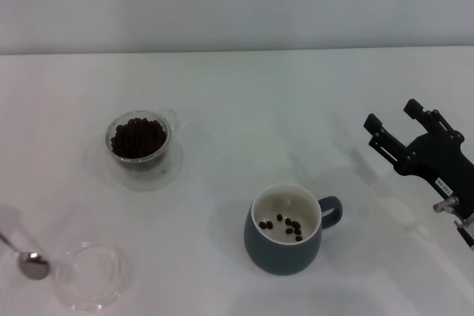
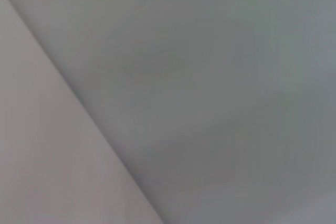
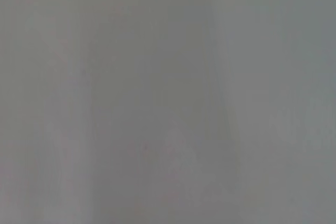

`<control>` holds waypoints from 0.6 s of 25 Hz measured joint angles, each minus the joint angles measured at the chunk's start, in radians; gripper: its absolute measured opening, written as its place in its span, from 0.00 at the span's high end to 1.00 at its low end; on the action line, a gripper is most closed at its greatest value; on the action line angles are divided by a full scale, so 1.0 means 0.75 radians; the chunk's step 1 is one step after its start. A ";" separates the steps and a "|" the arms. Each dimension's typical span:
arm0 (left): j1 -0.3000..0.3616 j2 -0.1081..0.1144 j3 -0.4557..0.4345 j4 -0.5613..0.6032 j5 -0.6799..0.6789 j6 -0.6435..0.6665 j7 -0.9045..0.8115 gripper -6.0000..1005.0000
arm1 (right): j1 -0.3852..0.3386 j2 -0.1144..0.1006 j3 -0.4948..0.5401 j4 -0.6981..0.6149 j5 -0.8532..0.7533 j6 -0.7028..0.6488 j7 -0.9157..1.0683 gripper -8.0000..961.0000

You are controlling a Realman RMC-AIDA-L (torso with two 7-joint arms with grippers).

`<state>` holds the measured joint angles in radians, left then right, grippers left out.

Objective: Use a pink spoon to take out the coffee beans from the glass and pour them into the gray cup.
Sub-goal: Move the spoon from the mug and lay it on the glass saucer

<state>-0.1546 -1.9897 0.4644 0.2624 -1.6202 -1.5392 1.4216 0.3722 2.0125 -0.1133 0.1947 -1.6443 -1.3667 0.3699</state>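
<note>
- Four vessels and tools sit on a plain white counter that runs back to a pale grey-white wall, meeting it in a straight seam across the head view.
- The glass stands toward the left rear, heaped with coffee beans, on a shallow clear saucer.
- The gray cup stands near the middle front, well apart from the glass, its loop handle toward the right; a few beans lie on its cream-white bottom.
- A shallow clear round dish sits at the front left.
- The pink spoon has its silver bowl just beside that dish; the thin neck runs off the left edge, and I cannot tell what holds it.
- The right gripper hovers at the right edge, away from the cup, its two black fingers spread apart with nothing between them.
- The left gripper does not show in any view.
- Both wrist views show only flat grey-white surface.
</note>
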 joint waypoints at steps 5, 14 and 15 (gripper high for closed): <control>-0.091 -0.044 0.000 0.006 0.074 0.085 0.061 0.86 | -0.010 0.000 0.000 0.000 0.000 0.004 0.000 0.11; -0.202 -0.058 0.000 0.008 0.191 0.175 0.139 0.86 | -0.014 0.000 0.000 0.000 0.000 0.006 0.001 0.11; -0.206 -0.057 0.000 0.009 0.200 0.179 0.157 0.86 | -0.014 0.000 0.000 0.000 0.000 0.006 0.001 0.11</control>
<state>-0.3093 -2.0326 0.4646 0.2693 -1.4700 -1.4054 1.5397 0.3620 2.0125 -0.1136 0.1948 -1.6443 -1.3621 0.3709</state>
